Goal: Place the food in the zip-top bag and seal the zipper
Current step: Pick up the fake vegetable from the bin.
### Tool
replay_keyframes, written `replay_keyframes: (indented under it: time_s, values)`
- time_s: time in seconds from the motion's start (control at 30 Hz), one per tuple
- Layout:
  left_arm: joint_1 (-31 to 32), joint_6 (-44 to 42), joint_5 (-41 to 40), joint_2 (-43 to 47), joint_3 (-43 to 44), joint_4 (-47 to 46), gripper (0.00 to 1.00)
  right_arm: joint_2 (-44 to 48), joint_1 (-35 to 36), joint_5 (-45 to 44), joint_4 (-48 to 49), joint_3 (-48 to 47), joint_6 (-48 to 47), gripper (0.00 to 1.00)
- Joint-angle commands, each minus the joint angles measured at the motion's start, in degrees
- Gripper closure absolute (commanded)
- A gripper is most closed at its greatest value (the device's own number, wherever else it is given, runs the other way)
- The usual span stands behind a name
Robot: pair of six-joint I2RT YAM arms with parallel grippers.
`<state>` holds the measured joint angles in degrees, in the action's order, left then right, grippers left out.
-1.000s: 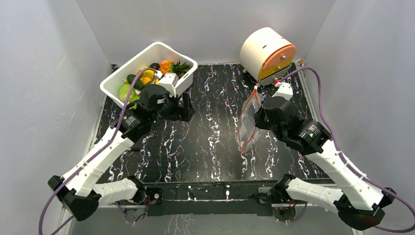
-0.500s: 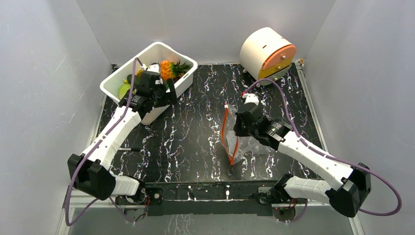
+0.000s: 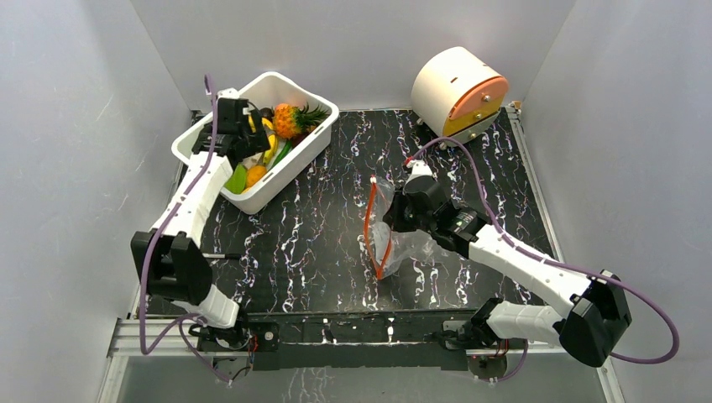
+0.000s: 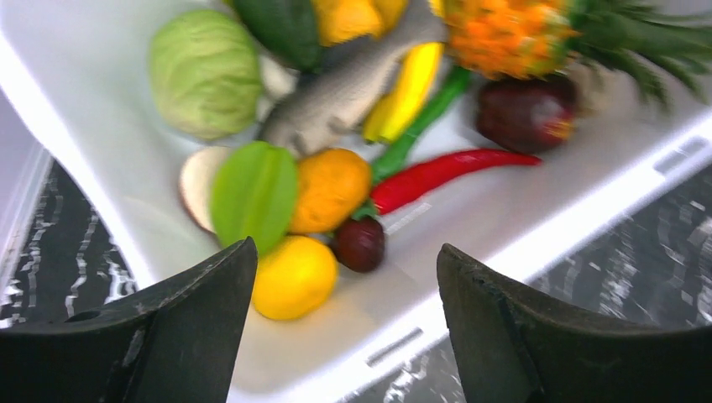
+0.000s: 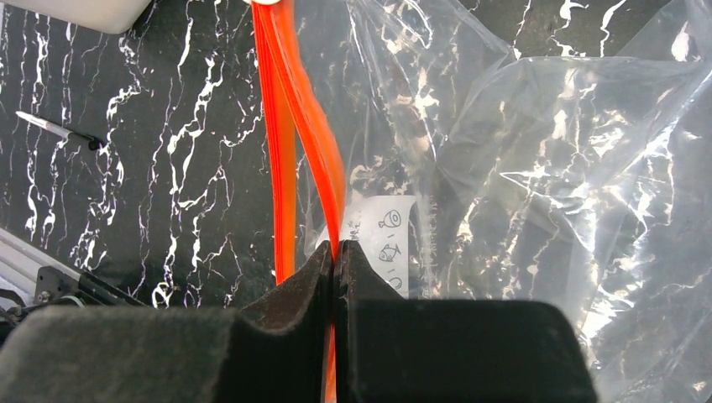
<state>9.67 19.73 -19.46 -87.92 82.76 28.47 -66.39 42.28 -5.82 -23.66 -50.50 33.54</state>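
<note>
1. From above, the left claw point(image 3: 245, 144) hangs over the white tub point(image 3: 317, 107) at the far left of the black table point(image 3: 327, 252). The food point(image 3: 287, 119) lies in the tub. The zip-top bag point(image 3: 413, 248) lies in the middle of the table, well apart from the tub. The right claw point(image 3: 384, 220) is at its red zipper point(image 3: 369, 220). A round cream drum point(image 3: 453, 80) stands at the far right.
2. The left wrist view shows the food close up: a green cabbage point(image 4: 204, 71), a grey fish point(image 4: 340, 96), a red chilli point(image 4: 437, 172) and a pineapple point(image 4: 504, 34). The left claw's fingers point(image 4: 189, 332) stand wide apart. The left claw holds nothing.
3. The right wrist view shows the right claw clenched tight on the zipper. A small white label point(image 5: 388, 239) has tiny drawings, too small to read.
</note>
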Motion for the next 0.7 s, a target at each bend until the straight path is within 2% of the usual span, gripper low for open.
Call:
replay_keyframes:
  time_s: [0.0,0.37,0.67]
  values:
    - [-6.0,-3.8,-3.4,-3.6,2.7,-1.2,0.24,1.7,-0.2,0.8,3.9,0.4,-0.1,1.00]
    - [-15.1,-5.6,0.3,-14.6,7.7,-6.2,0.20,1.5,-0.4,3.1,4.5,1.0,0.8,1.00]
    - [-16.4,-6.7,3.1,-21.4,12.0,-7.9,0.19,1.2,-0.5,2.4,2.8,-1.1,0.7,1.00]
